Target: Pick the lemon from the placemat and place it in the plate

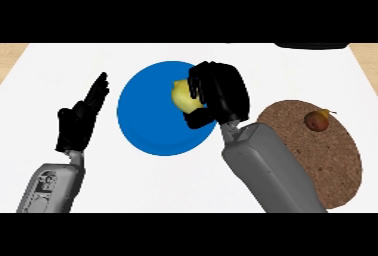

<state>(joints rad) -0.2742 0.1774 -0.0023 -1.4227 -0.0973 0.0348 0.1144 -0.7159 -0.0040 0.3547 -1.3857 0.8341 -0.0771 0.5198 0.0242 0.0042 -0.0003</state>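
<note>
I hold the lemon over the blue plate, because that plate is where it belongs and the brown placemat off to my right is where it was meant to come from. My right hand reaches in from the placemat's side, its forearm crossing the gap between mat and plate, so the fruit hangs above the plate's right half, inside its rim. The fingers of that hand curl down over the lemon's top and right flank, and the thumb closes in beneath it, so I am grasping the fruit and hiding a good part of it; only its yellow left face shows. Whether the lemon already touches the plate's surface I cannot tell from this steep angle. I judge the carry to be nearly done, and what remains is to settle the fruit and let the fingers spread. My left hand rests to the left of the plate, well apart from it, fingers straight and holding nothing. On the placemat sits a small brown fruit near its upper edge, untouched and no part of my errand.
</note>
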